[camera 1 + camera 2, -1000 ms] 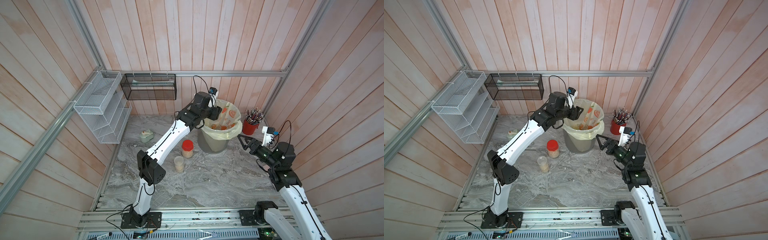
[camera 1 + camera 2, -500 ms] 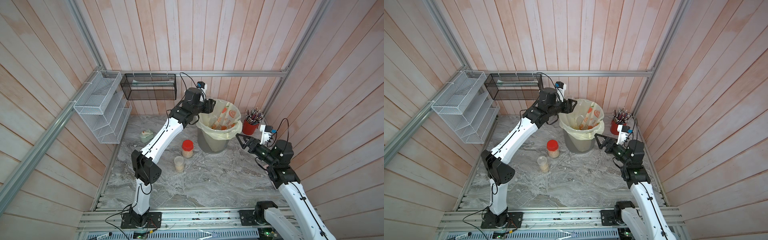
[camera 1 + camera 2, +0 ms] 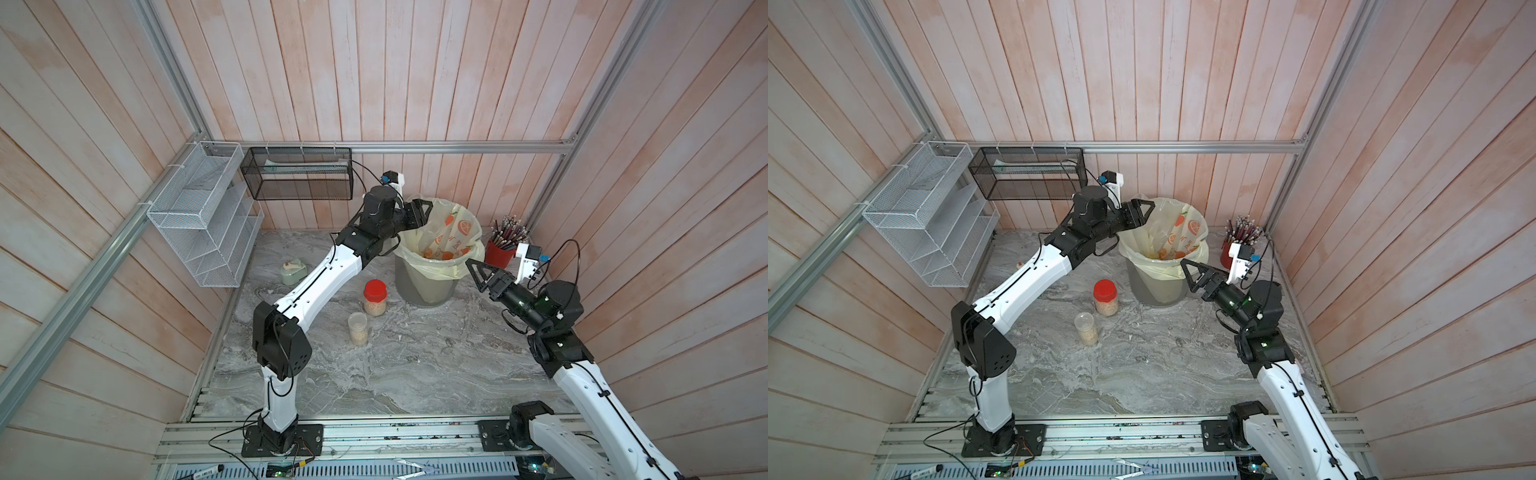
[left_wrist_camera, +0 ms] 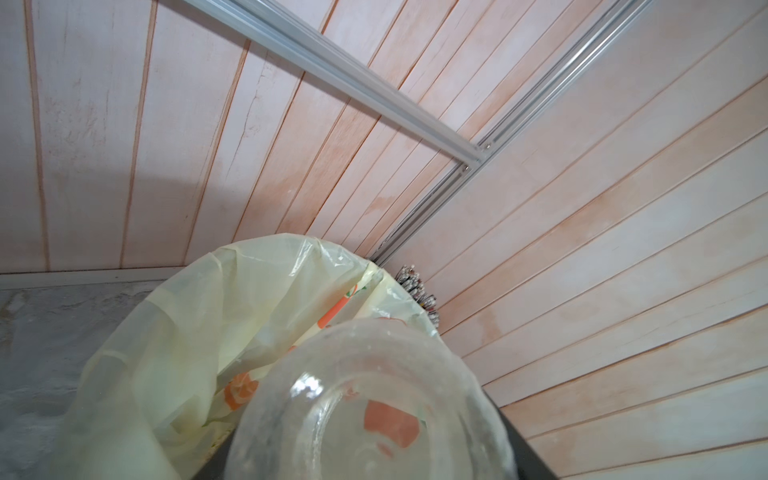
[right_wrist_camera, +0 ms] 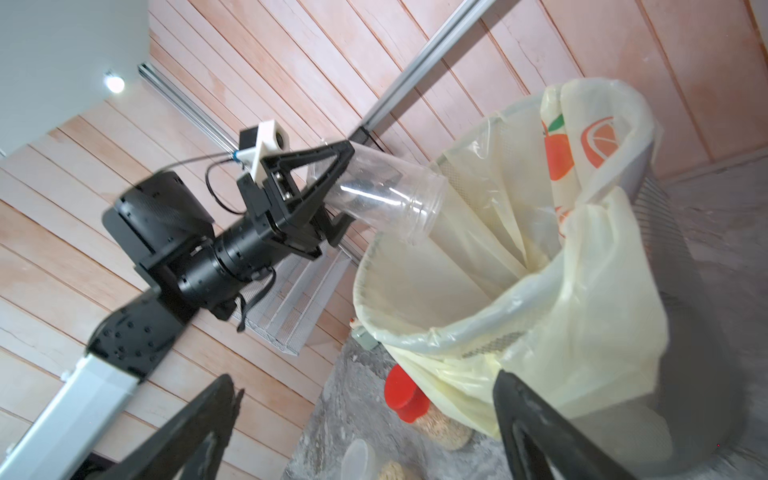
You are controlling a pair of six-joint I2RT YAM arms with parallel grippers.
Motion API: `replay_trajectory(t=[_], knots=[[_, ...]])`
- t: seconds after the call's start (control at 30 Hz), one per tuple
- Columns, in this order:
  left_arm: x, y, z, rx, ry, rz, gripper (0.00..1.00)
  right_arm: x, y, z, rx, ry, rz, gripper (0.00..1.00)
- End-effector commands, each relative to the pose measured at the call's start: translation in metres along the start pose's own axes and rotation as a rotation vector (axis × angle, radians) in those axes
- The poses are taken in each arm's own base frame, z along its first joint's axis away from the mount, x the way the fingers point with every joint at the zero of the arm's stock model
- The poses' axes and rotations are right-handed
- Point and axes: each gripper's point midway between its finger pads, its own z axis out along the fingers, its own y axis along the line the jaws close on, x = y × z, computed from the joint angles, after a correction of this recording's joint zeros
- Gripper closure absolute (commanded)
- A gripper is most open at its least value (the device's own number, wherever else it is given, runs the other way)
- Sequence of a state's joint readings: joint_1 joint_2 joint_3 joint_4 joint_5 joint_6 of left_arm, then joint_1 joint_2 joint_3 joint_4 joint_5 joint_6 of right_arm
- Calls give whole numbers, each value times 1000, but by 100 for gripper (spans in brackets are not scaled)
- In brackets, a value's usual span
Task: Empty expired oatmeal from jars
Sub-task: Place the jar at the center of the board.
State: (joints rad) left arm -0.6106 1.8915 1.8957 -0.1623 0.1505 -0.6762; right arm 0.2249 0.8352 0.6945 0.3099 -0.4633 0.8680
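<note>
likely ending the pour, left jaws part-closed on an empty-looking jar tipped over the bin ahead, right jaws wide open, empty; next, passing the jar to the right jaws.

Nothing legible shows in any view; the orange-printed wrapper inside the bin bears fruit pictures, and any lettering on it is too small to read

Clear jar — partly off-frame
</note>
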Motion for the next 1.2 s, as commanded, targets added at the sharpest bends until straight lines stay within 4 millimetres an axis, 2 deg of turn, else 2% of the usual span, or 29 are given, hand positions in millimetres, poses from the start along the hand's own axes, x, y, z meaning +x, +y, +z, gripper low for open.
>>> replay_trajectory(t=[0.0,0.2,0.4,0.57,0.8,1.0,1.17], knots=[[-47,-40,-35,154,-199,-155,86,-21,17,8,-75,-127,70,2],[-58,-47,-65,230,-302,-305,86,-21,34,34,-147,-176,152,2],[-51,-38,-77,301,-338,-487,86,-20,55,57,-212,-211,171,3],[-41,-39,-79,336,-327,-561,86,-17,63,75,-230,-196,172,7],[-30,-42,-83,376,-310,-642,86,-14,61,95,-216,-207,185,8],[-19,-43,-84,395,-290,-686,86,-14,69,107,-239,-223,190,9],[-12,-45,-89,401,-287,-700,87,-16,68,117,-239,-238,214,10]])
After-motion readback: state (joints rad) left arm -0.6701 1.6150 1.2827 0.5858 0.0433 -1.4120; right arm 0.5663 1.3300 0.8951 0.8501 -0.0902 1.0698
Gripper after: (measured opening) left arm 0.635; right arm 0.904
